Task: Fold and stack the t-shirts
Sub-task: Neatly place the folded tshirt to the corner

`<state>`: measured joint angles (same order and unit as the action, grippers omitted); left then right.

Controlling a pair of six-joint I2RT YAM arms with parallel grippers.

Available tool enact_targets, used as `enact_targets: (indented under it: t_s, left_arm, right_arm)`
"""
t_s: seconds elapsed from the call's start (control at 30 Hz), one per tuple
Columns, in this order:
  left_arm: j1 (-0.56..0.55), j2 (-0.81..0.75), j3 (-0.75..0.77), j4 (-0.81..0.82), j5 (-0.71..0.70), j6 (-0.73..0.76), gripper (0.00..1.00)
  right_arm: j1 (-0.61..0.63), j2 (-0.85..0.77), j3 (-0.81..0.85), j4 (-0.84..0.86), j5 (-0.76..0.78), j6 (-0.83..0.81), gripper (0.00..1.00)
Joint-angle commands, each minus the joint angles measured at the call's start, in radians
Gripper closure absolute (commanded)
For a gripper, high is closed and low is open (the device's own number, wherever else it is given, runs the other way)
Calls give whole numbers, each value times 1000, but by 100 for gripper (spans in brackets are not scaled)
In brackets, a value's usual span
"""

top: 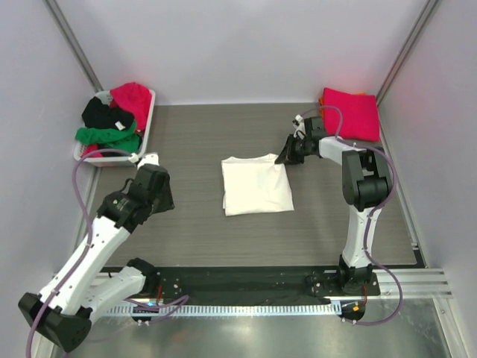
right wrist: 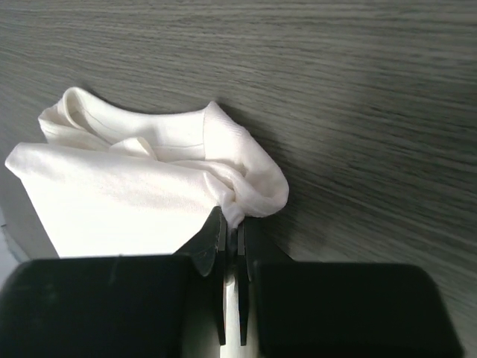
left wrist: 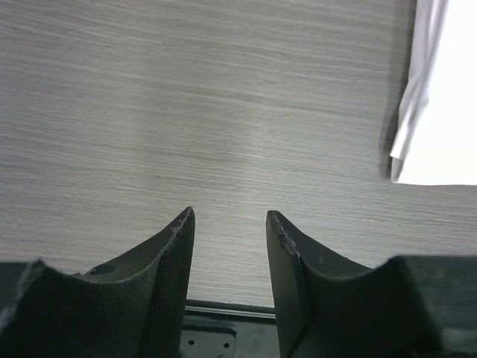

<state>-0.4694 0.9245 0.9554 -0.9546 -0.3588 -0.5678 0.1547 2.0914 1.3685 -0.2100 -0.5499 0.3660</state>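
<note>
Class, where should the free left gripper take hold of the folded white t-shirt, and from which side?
Probably its far left corner, approached from the left, low over the table: the white t-shirt lies flat with layered edges facing the open left gripper, and the right gripper pinches the far right corner.

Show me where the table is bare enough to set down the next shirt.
Bare wood lies far centre, between the basket and the pink stack, and along the near strip of the table, nearer the arms than the white shirt. Crowded: the right side, where the right hand pinches that shirt's corner, and the far left corner.
</note>
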Motion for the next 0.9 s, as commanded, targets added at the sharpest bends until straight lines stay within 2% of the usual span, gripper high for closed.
enact_targets:
  t_s: [0.0,0.2,0.33,0.53,0.87]
  left_arm:
    - [-2,-84,-21,51,-9,3,55]
    - [-2,-138,-32,65,-32,5,55]
    - [-2,-141,-33,65,-37,5,56]
    - [-2,-133,-37,71,-28,9,56]
    - [0,-128,-40,77,-17,11,56]
  right_arm:
    - [-7,-123,113,-150,134,-116,99]
    - [-21,-162,268,-325,396,-237,99]
    - [-38,-171,352,-374,494,-314,99]
    - [-81,-137,530,-442,591,-383,99]
    - [-119,-67,857,-512,617,-478,99]
